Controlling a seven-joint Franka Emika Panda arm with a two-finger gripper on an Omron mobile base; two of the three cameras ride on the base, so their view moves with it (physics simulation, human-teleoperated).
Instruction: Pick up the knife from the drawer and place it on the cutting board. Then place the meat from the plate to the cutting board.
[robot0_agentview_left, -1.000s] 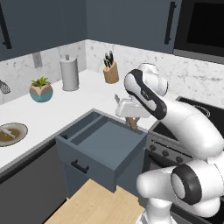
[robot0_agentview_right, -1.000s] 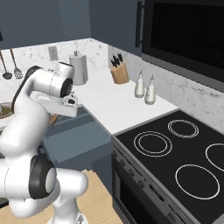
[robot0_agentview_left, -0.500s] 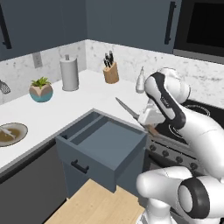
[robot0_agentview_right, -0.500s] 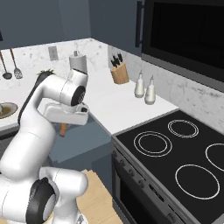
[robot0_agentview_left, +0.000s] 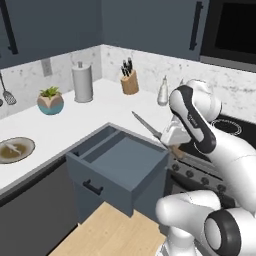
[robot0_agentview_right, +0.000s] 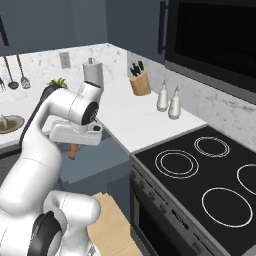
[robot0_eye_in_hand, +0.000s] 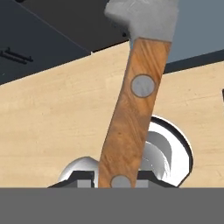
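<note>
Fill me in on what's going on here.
The robot arm's pincer is shut on a wooden-handled knife, held in the air on the robot's side of the open blue drawer, blade pointing out over the white counter. The hand view shows the knife handle close up. A plate sits on the counter far to the left. The knife has not been set down yet.

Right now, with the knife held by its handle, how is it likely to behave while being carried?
The knife looks rigid: its blade juts straight out over the open drawer. The gripper holds the smooth wooden handle near its end, so the knife may pivot or slip. It looks slim, so probably light.
</note>
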